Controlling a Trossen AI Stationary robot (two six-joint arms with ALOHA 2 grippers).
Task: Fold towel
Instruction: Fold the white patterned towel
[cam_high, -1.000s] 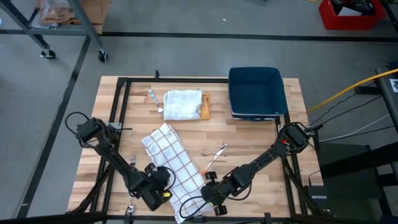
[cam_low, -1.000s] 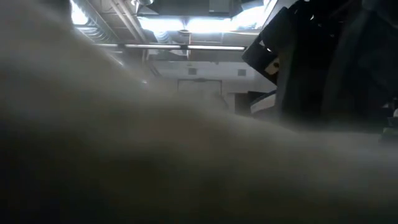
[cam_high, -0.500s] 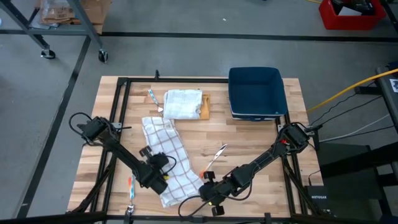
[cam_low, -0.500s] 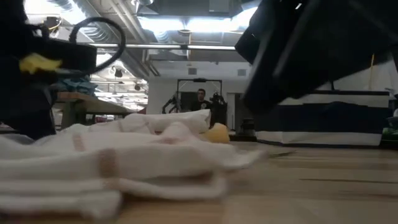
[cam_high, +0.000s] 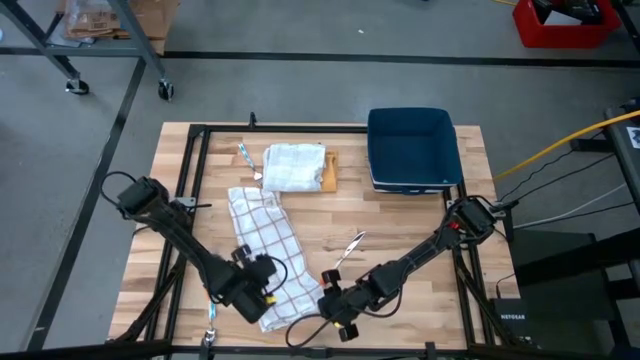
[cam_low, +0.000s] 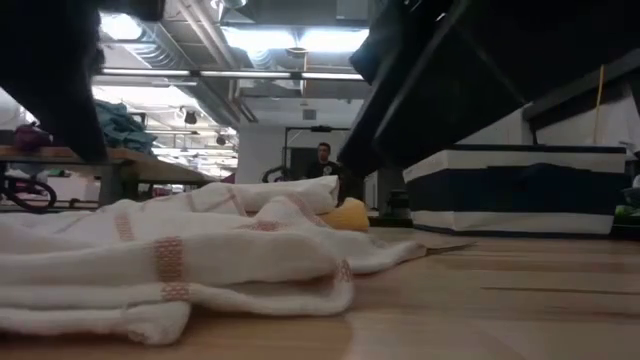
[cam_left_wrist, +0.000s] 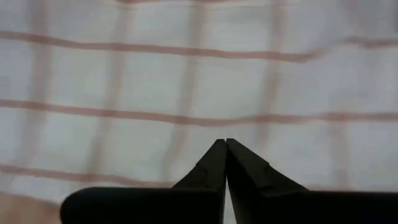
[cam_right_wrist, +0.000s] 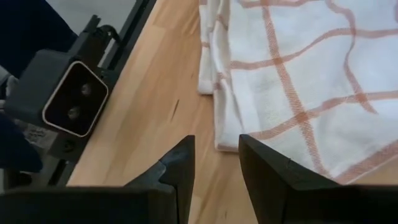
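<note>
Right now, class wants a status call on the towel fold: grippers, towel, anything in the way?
Left gripper shut, over the checked towel. Right gripper open, empty, at the towel's near edge. Towel lies rumpled. Small utensil on the table right of the towel.

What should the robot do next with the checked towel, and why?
Probably slide the right tool forward and pinch the checked towel at its near edge. Its fingers stand open just short of that edge, holding nothing, while the left tool is shut over the cloth.
</note>
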